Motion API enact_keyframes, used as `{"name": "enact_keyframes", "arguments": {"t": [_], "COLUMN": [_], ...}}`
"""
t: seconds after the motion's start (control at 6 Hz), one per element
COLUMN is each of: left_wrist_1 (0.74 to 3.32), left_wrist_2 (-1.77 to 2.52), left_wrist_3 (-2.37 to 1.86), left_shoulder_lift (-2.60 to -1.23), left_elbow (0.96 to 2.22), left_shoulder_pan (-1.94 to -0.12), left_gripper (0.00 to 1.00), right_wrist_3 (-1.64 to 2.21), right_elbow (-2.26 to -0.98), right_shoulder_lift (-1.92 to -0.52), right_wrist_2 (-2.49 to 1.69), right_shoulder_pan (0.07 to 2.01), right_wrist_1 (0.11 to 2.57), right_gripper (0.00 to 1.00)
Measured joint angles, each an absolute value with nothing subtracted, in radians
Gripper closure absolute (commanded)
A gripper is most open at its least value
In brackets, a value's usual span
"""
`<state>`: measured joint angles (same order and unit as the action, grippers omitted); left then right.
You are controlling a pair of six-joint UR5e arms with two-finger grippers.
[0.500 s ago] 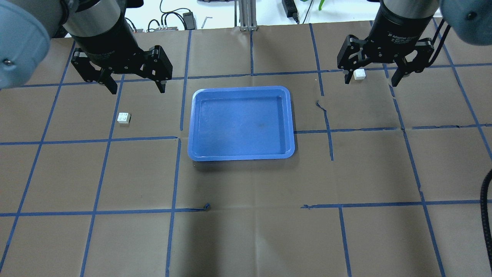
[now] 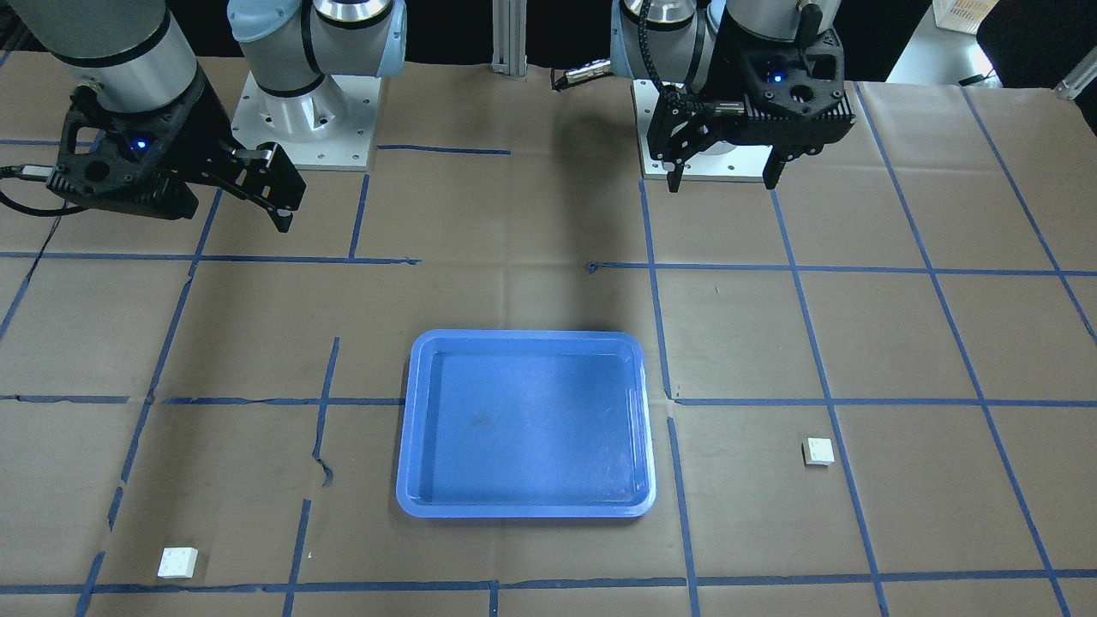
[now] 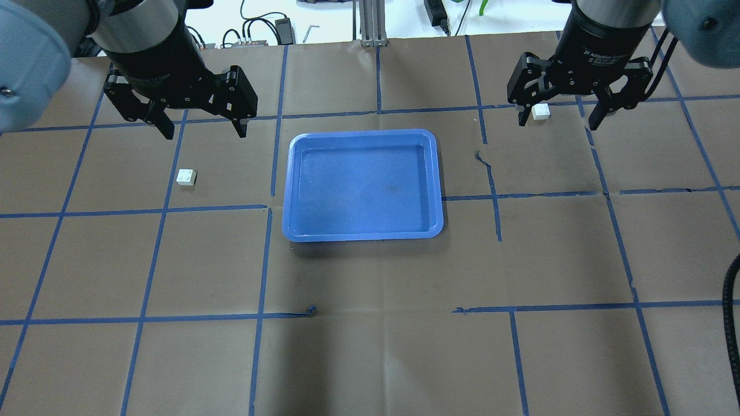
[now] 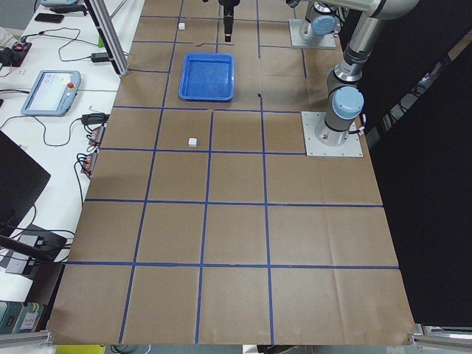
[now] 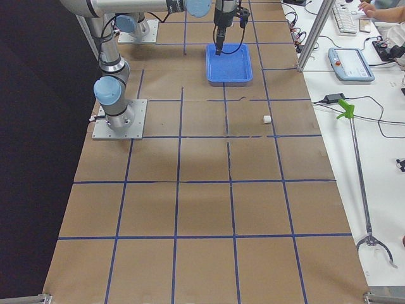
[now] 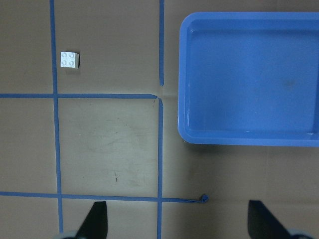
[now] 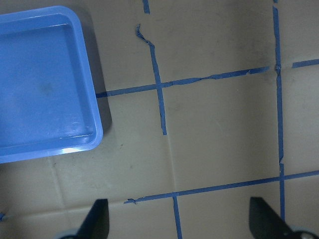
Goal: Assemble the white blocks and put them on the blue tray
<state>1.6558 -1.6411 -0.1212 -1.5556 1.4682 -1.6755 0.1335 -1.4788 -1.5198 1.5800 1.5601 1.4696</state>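
**Nothing grasped yet: both blocks lie apart on the bench**

The bench [image 3: 370,358], covered with brown paper and blue tape lines, carries everything. The tray [image 3: 363,234] sits in the middle of it, between my two arms, and no block lies in it.

The left hand [image 3: 206,134] hangs above the bench with its fingers spread wide and nothing between them. The right hand [image 3: 558,124] is spread wide too and holds nothing. In the overhead view a block appears just beside one of its fingers. The front-facing view, however, shows this hand raised and well apart from that block, so I judge there is no contact.

The first white block [image 3: 186,177] rests on the bench on the left side of the tray, well apart from it, studs up. My left wrist camera sees it clearly. The second white block [image 3: 540,111] rests on the right side, farther from the robot. The right wrist camera does not show it.

I judge the task to be at its very beginning. Each block must be grasped, the two pressed together, and the pair put on the tray.
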Motion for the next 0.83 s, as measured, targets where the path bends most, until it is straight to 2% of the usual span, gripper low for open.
{"name": "enact_keyframes", "arguments": {"t": [0.33, 0.83], "left_wrist_1": [1.643, 1.522], "left_wrist_2": [-1.644, -1.644], "left_wrist_3": [-0.092, 0.227], "left_shoulder_lift": [-1.559, -1.729], "left_elbow": [1.488, 1.498], "left_shoulder_pan": [-1.582, -1.349], "left_gripper": [0.01, 0.01], "right_wrist_3": [0.133, 0.016], "right_elbow": [-1.48, -1.482], "right_shoulder_lift": [-1.522, -1.523], "right_wrist_2": [1.581, 1.584], "right_shoulder_pan": [1.559, 1.553], "right_wrist_1": [1.466, 1.453], "right_gripper": [0.0, 0.0]}}
